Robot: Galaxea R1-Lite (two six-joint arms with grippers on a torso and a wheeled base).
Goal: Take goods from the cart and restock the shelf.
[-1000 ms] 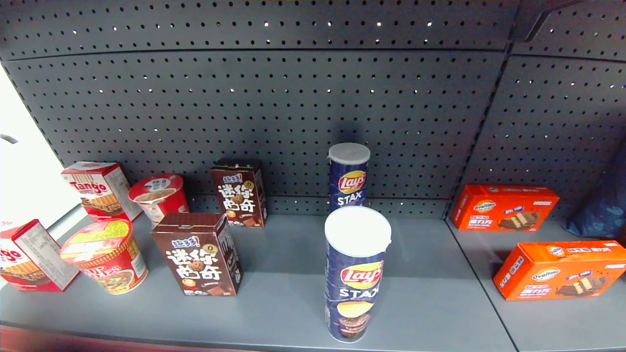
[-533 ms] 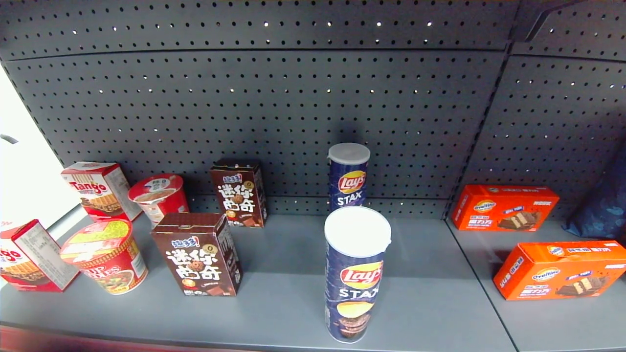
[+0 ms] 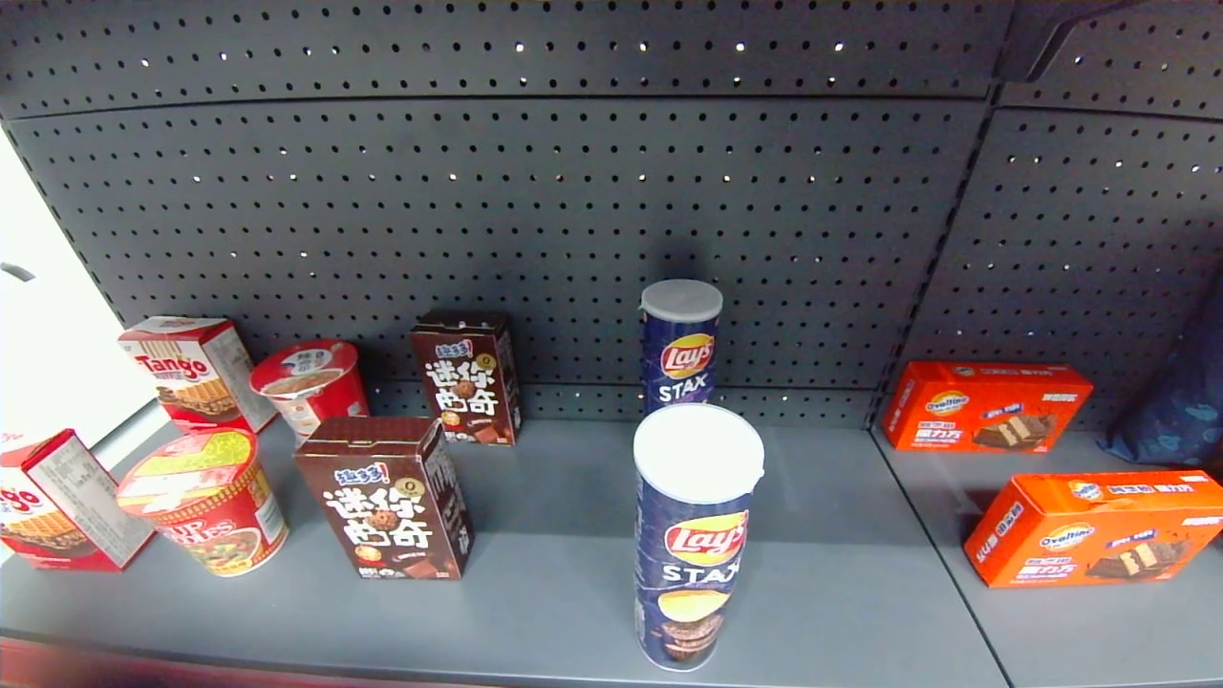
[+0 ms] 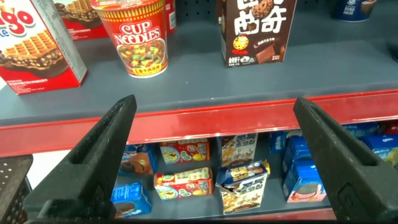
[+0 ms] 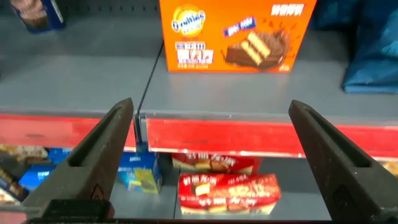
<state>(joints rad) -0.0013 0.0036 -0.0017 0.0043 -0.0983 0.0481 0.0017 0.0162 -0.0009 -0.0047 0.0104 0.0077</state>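
Flat grey metal shelf (image 3: pixel 554 497), backed by dark perforated sheet panelling (image 3: pixel 478 191) and edged with a glossy red front strip (image 4: pixel 205 118). Stocked with goods in pairs, one behind the other.

Centre: tall blue cylindrical crisp can (image 3: pixel 696 545) with a flat white lid, upright near the front edge. Matching second blue can (image 3: pixel 680 349) upright against the panelling, directly behind and apart.

Left of these: front brown cardboard box (image 3: pixel 387 497) and rear brown cardboard box (image 3: pixel 468 377), both rectangular, standing on end. Further left: front red tapered noodle cup (image 3: pixel 205 502) and rear red noodle cup (image 3: pixel 311 382), round-lidded. Beyond them: rear red-and-white wafer box (image 3: pixel 196 373) and front red-and-white wafer box (image 3: pixel 57 502).

Right bay, past a seam in the shelf: rear orange cardboard box (image 3: pixel 984 403) and front orange cardboard box (image 3: pixel 1099 526), long and flat, printed faces forward.

Left gripper (image 4: pixel 214 168): black wedge-shaped fingers (image 4: pixel 99 162) spread wide, gripping nothing, low before the red strip, facing the front noodle cup and brown box.

Right gripper (image 5: pixel 214 165): black fingers (image 5: pixel 339 165) likewise spread wide, gripping nothing, facing the front orange box.

Lower tier: small mixed cartons (image 4: pixel 242 186), blue, red and yellow.
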